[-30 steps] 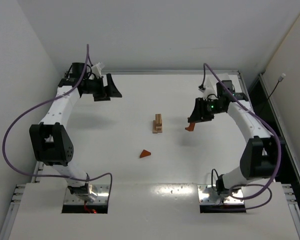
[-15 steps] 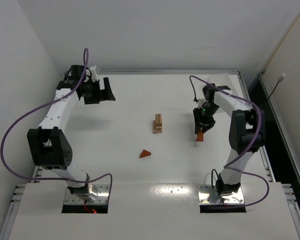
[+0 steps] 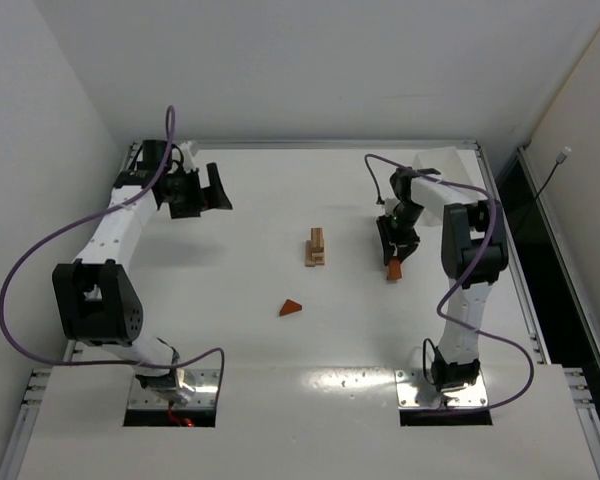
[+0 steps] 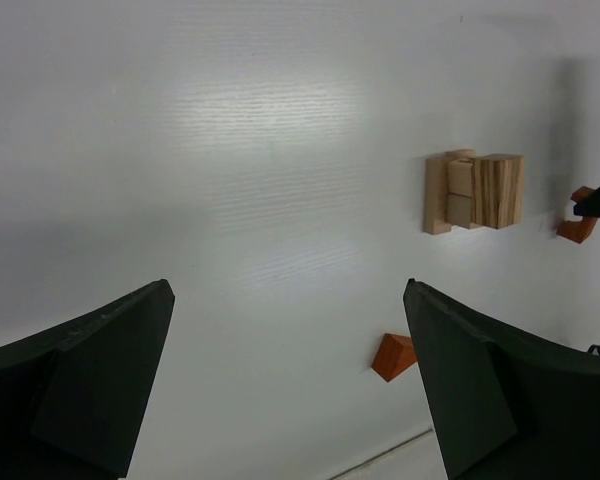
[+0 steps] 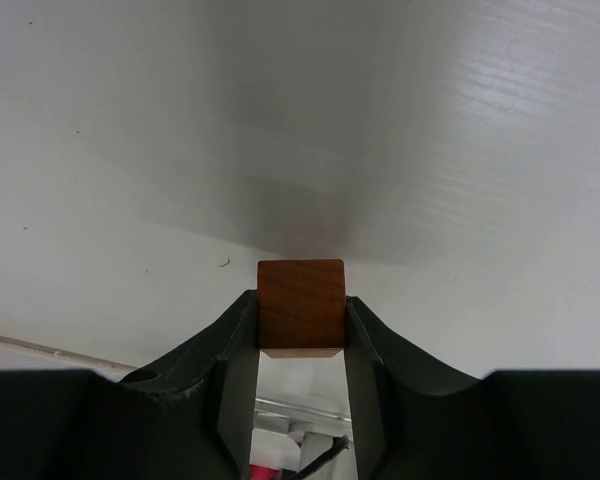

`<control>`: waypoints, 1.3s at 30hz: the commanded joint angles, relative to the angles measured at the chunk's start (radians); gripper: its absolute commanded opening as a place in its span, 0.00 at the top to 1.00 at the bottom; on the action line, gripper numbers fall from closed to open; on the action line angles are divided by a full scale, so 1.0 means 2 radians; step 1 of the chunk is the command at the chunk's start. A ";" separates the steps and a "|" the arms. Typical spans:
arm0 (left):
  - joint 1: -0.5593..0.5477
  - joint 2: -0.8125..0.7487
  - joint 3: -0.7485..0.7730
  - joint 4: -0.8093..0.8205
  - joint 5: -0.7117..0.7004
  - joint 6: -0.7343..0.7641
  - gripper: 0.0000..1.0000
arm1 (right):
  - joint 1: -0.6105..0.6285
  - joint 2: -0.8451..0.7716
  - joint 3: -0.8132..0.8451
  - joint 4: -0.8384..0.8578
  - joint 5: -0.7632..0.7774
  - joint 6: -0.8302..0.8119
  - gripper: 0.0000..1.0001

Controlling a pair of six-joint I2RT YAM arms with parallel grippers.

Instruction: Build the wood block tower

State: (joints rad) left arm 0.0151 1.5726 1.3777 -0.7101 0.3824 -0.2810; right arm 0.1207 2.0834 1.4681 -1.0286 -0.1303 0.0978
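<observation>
Right tool is partly closed on a small reddish-brown wooden block, one finger flat on each side face. The block's front face stands proud of the fingertips, and the grip looks square. Left tool has its jaws wide apart with nothing between them, near the far left corner of the white bench and well apart from the work. The narrow stack of light tan wooden blocks stands about mid-bench. The held block is on its right, between the stack and the right edge, near it but clearly apart, and low over the bench. Cannot tell whether it touches the surface. A loose reddish-brown wooden wedge lies toward the near edge, just left of the stack. Step in hand, as judged: set the held block down on the bench where it is, to the right of the stack, and release it. To do it well, lower the block straight down. Open the tool only once the block is seated, and open it gently. Withdraw upward, not sideways, because the stack is narrow and, in the left wrist view, built of pieces of unequal width, so a side nudge would likely topple it.
</observation>
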 commanded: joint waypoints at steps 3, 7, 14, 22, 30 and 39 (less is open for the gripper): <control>0.039 -0.026 -0.038 0.031 0.060 -0.047 0.00 | 0.002 0.004 0.021 0.016 0.001 0.005 0.70; 0.064 -0.031 -0.060 0.036 0.086 -0.031 0.00 | 0.002 -0.015 0.021 0.038 -0.015 0.000 0.49; 0.083 -0.042 -0.111 0.067 0.127 -0.081 0.00 | -0.003 -0.100 -0.013 0.089 -0.047 -0.005 0.39; 0.052 -0.053 -0.070 0.032 0.096 -0.014 0.00 | 0.002 -0.322 -0.194 0.200 -0.022 0.007 0.38; -0.053 -0.071 -0.040 0.027 -0.067 0.045 0.00 | 0.026 -0.417 -0.330 0.268 0.014 0.035 0.43; -0.071 -0.047 -0.025 0.022 -0.068 0.053 0.00 | 0.016 -0.411 -0.364 0.269 0.033 0.045 0.38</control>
State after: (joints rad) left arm -0.1249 1.4696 1.2987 -0.6617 0.2634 -0.1921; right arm 0.1600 1.2621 0.7357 -0.5472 -0.0875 0.1665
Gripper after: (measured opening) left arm 0.996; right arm 0.615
